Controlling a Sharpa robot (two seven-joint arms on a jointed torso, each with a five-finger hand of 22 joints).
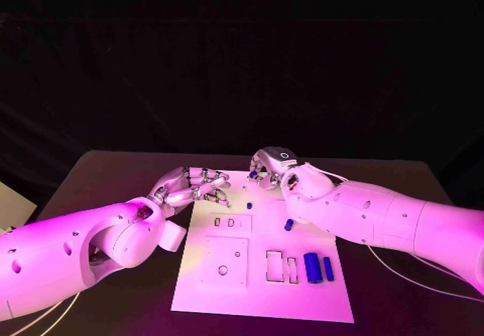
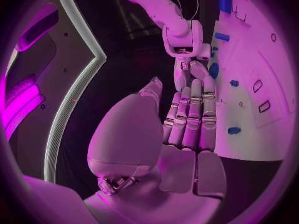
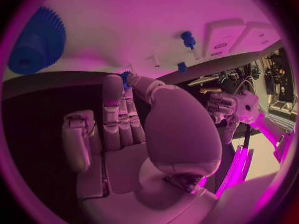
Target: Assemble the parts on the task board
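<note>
We see the flat white rectangular task board [image 1: 264, 280] lying in the middle of the black surface [image 1: 111, 175], its long sides running from the near edge toward the far edge. Both hands work at the board's far end. The left silver many-fingered hand [image 1: 194, 186] hangs over the far left corner of the board with its fingers [image 2: 192, 115] held close together and bent forward; we see nothing in it. The right silver many-fingered hand [image 1: 268, 168] sits at the far edge of the board, and in its wrist view a small blue toothed part [image 3: 126, 77] is pinched at its fingertips [image 3: 112, 84]. That part also shows in the head view, just beside the hand.

A small blue peg [image 1: 249, 206] stands upright on the board near the left hand's fingertips, and another short blue peg [image 1: 289, 225] stands a little nearer, close under the right forearm. Two dark blue cylinders [image 1: 319, 268] lie side by side near the board's right edge, beside two narrow upright rectangular slots [image 1: 281, 267]. Toward the board's left side we see a raised square panel with a small round hole [image 1: 223, 270], and two small slots [image 1: 224, 222] further back. In the right wrist view a large blue gear [image 3: 39, 41] looms close by.
</note>
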